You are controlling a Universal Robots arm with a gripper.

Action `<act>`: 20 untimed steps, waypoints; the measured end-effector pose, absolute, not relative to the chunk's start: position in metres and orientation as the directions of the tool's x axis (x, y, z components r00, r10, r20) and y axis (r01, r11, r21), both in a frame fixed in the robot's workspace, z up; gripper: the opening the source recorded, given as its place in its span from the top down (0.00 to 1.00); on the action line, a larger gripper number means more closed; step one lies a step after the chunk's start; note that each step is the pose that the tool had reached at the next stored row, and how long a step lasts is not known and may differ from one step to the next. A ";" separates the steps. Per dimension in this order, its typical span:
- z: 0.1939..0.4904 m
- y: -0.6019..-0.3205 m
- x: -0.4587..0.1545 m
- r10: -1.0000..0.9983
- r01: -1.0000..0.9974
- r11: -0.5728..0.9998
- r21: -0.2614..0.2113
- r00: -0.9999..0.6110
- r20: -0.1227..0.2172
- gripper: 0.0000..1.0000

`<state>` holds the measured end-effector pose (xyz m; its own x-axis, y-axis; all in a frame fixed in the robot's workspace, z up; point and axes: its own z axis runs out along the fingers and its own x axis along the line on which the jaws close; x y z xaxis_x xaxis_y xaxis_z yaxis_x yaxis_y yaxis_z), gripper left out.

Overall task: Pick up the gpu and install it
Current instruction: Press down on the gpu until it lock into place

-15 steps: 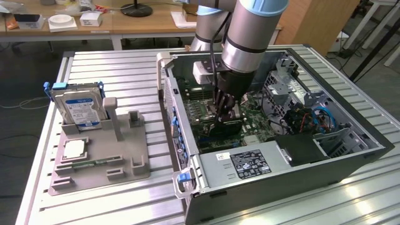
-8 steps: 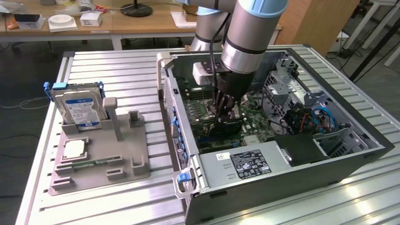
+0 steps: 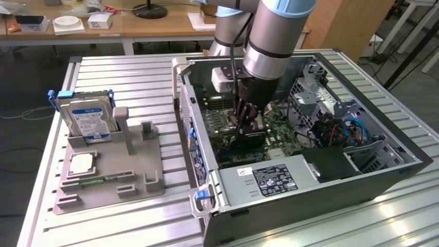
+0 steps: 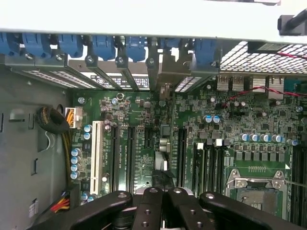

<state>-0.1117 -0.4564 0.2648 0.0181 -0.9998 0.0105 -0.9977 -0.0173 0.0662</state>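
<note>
Green motherboard [image 4: 144, 115] dotted with blue-topped capacitors, black slots and one white slot [image 4: 97, 158]. Blue clips [image 4: 103, 45] in a row along the case's [image 3: 329, 180] silver rear wall. Black gripper [image 3: 245, 123] fingers on a silver and pale blue arm [image 3: 274, 36]. Silver hard drive [image 3: 86, 118] with a blue and white label, upright on the grey holder [image 3: 110, 175] at the ribbed metal bench's [image 3: 123, 72] edge, the exterior view's left. Black label on the grey power supply [image 3: 274, 181].

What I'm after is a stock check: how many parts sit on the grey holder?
3. A hard drive stands upright at the grey holder's far end; a processor chip lies flat nearer the camera; a memory stick lies flat beside it. Smaller parts may be hidden.
</note>
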 end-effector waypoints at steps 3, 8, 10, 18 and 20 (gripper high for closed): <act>0.265 -0.456 -0.111 -1.000 -0.998 -0.018 0.066 0.019 0.010 0.89; 0.265 -0.456 -0.108 -1.000 -0.998 -0.017 0.053 0.018 0.010 0.89; 0.264 -0.456 -0.108 -1.000 -0.999 -0.018 0.030 0.018 0.010 0.89; 0.262 -0.456 -0.108 -1.000 -1.000 -0.018 0.015 0.018 0.011 0.89; 0.262 -0.456 -0.108 -1.000 -1.000 -0.018 0.015 0.018 0.010 0.89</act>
<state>-0.1081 -0.4564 0.2617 0.0178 -0.9998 0.0105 -0.9997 -0.0177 0.0149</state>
